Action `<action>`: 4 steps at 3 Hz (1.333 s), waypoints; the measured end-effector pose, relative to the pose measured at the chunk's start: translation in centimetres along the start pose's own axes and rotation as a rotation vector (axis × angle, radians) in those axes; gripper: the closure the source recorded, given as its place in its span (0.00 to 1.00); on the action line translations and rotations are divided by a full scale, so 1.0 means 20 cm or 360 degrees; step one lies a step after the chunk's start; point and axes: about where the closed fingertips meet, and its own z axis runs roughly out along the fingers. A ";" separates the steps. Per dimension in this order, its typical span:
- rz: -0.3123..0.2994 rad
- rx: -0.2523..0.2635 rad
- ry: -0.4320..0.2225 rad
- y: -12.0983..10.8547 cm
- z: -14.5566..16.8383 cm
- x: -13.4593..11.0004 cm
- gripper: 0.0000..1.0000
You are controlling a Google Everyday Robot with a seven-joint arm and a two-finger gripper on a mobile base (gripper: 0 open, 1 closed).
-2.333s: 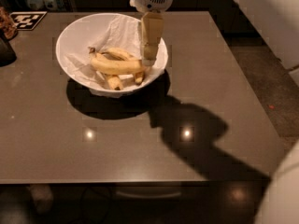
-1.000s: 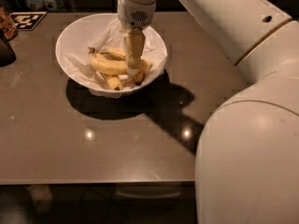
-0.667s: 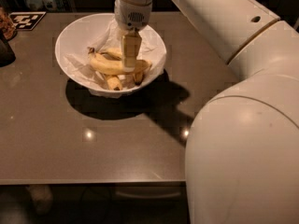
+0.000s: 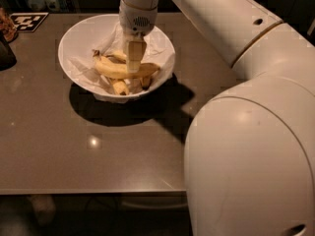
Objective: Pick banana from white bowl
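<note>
The white bowl (image 4: pixel 78 38) lined with crinkled white paper stands on the brown table, back left of centre. The long pale-yellow banana (image 4: pixel 110 69) lies across the bowl with its dark stem tip to the left. Shorter dark-tipped bananas (image 4: pixel 119 86) lie under and in front of it. My gripper (image 4: pixel 134 67) reaches straight down into the bowl and sits right at the middle of the long banana, covering part of it.
My white arm fills the right half of the view and hides that side of the table (image 4: pixel 59 146). A black-and-white marker tag (image 4: pixel 27 20) lies at the back left. A dark object (image 4: pixel 5 53) stands at the left edge. The table's front edge runs below.
The gripper has moved left across the bowl and lower, from its right rim down to the middle of the long banana. The arm now covers more of the right side.
</note>
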 end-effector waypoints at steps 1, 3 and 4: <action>-0.0017 -0.0026 0.0006 0.00 0.04 0.00 0.42; -0.0026 -0.0093 0.0024 -0.01 0.14 0.01 0.41; -0.0034 -0.0073 0.0051 0.00 0.15 0.02 0.59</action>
